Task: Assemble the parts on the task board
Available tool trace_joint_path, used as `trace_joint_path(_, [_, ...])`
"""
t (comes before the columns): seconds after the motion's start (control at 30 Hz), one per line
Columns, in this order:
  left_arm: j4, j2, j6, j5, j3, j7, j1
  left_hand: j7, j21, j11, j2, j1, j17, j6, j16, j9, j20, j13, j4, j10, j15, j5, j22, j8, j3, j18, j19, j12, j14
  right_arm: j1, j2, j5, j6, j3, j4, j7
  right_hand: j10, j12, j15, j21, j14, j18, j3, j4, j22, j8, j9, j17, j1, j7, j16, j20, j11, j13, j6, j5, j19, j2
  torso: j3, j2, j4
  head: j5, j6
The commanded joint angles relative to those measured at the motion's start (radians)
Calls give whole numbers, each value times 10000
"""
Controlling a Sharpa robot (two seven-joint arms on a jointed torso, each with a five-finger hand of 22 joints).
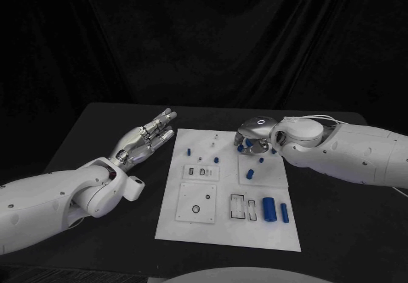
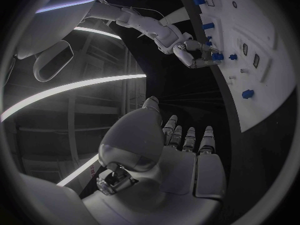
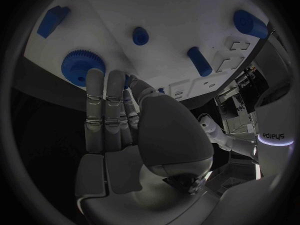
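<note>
- The task board (image 1: 223, 194) lies flat in the middle of the black table (image 1: 94, 138), a white plate with small slots and outlines on it.
- The right hand (image 1: 255, 137) hangs over the board's far right part, palm down, fingers pointing at the surface. In the right wrist view its fingers (image 3: 106, 110) lie straight and side by side, their tips just beside a blue gear (image 3: 83, 66); whether they touch it cannot be told, and nothing is seen pinched between them.
- Near that hand, in the right wrist view, a small blue knob (image 3: 140, 35), a blue peg (image 3: 199, 61), a blue block (image 3: 52, 20) and a thick blue cylinder (image 3: 250, 24) sit on the board, all apart from the fingers.
- In the head view the hand covers the gear; blue bits show beneath it, too small to make out.
- Two blue cylinders (image 1: 270, 207) lie side by side near the board's front right corner, well apart from both hands.
- The left hand (image 1: 146, 137) hovers over bare table just beside the board's far left edge, fingers stretched out and slightly apart, holding nothing.
- The left wrist view shows the same hand's fingers (image 2: 187, 137) extended toward the board's edge, and the right hand at the board beyond.
</note>
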Motion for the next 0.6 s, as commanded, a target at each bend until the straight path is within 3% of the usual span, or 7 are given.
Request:
trace_joint_path(0.03, [3, 23, 172, -14, 9, 499, 29, 23, -24, 90, -27, 114, -12, 104, -36, 16, 71, 3, -18, 18, 68, 61, -5, 44, 39, 89, 0, -33, -6, -47, 22, -84, -201, 6, -74, 89, 132, 18, 45, -55, -42, -14, 135, 4, -73, 68, 11, 4, 120, 15, 10, -8, 17, -18, 103, -47, -117, -4, -2, -9, 7, -57, -23])
trace_joint_path(0.2, [-3, 27, 228, -14, 9, 472, 28, 99, -1, 157, -11, 253, -12, 289, -36, 36, 178, 5, -102, 24, 137, 275, 14, 72, 87, 92, 26, -26, -6, -84, 60, -84, -283, 6, -183, 136, 500, -54, 111, 58, -24, -28, 547, 24, 149, 95, 16, 19, 193, 44, -3, 46, 22, -28, 381, -295, -164, -86, -4, -14, 16, -106, -70])
trace_joint_path(0.33, [-10, 27, 268, -14, 9, 451, 28, 286, 9, 309, 6, 307, -12, 858, -36, 100, 238, 7, -125, 30, 180, 355, 21, 202, 101, 90, 39, -21, -6, -101, 77, -84, -364, 6, -226, 184, 773, -78, 197, 152, 9, -47, 750, 71, 315, 149, 34, 35, 189, 47, 8, 112, -3, -26, 627, -483, -156, -136, -12, -20, 0, -101, -90])
trace_joint_path(0.6, [-32, 38, 338, -14, 9, 417, 28, 399, 27, 437, 22, 374, -12, 743, -36, 79, 298, 11, -164, 39, 240, 499, 35, 186, 128, 93, 62, -7, -6, -128, 118, -84, -509, 6, -309, 284, 1486, -63, 205, 381, 53, -54, 1179, -72, 669, 303, 92, 59, 460, 21, 12, 142, -90, -27, 1204, -592, -133, -216, -10, -30, -5, -114, -135])
